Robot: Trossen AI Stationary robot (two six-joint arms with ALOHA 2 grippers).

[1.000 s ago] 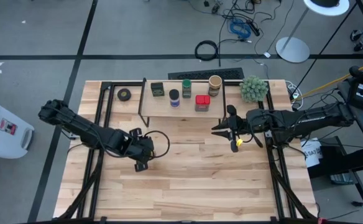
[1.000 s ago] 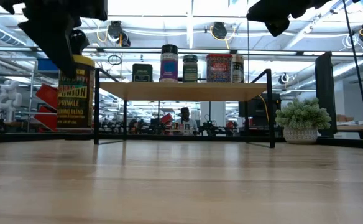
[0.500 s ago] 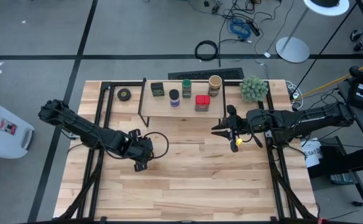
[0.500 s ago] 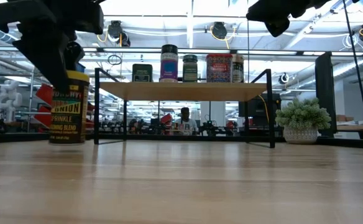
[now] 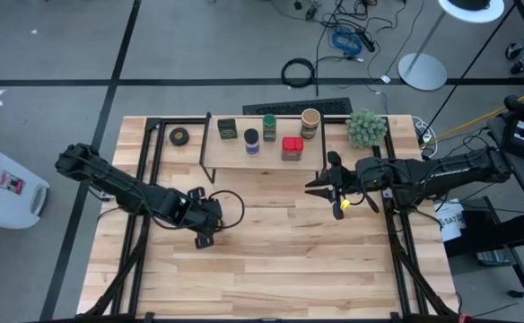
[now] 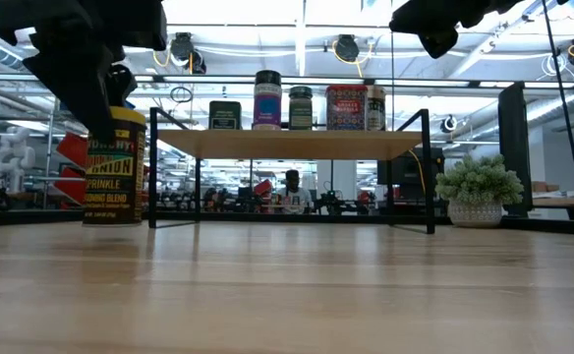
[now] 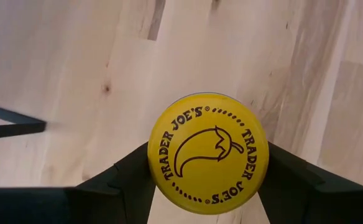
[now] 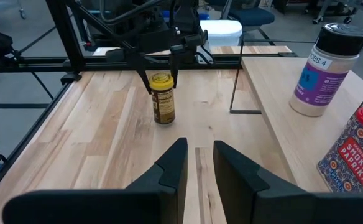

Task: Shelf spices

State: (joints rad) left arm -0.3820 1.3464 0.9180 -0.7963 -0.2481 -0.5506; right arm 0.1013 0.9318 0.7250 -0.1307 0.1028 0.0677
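Observation:
The yellow-lidded jar [image 6: 115, 167] stands upright on the table's left half, in front of the shelf's left end, inside my left gripper [image 8: 163, 53], which is shut on it. In the high view that gripper [image 5: 203, 231] hides the jar. The shelf [image 5: 262, 154] carries the dark boxy tin [image 5: 227, 128], black-lidded jar [image 5: 251, 140], green-lidded jar [image 5: 269, 126], red square tin [image 5: 292, 147] and tan-lidded jar [image 5: 310, 121] on its wooden top. My right gripper [image 5: 337, 192] hovers beside the shelf's right end, fingers a narrow gap apart [image 8: 197, 165], holding nothing. My left gripper pinches the jar by its yellow lid [image 7: 207, 152], one finger [image 7: 128, 177] on each side of the rim. It comes from above, pointing down. The jar hangs upright below the fingers with its base [image 8: 164, 121] at the tabletop; whether it rests there I cannot tell.
A black tape roll [image 5: 179, 136] lies left of the shelf, and a fuzzy green plant ball [image 5: 367, 128] sits at its right. Black frame rails [image 5: 145, 179] run along both table sides. Bare wood [image 5: 280, 260] stretches across the near half.
My left gripper has come down with the yellow-lidded jar, which sits lower in the low view than a second ago and has drifted slightly sideways. The jar stays upright in the hold. My right arm has kept still.

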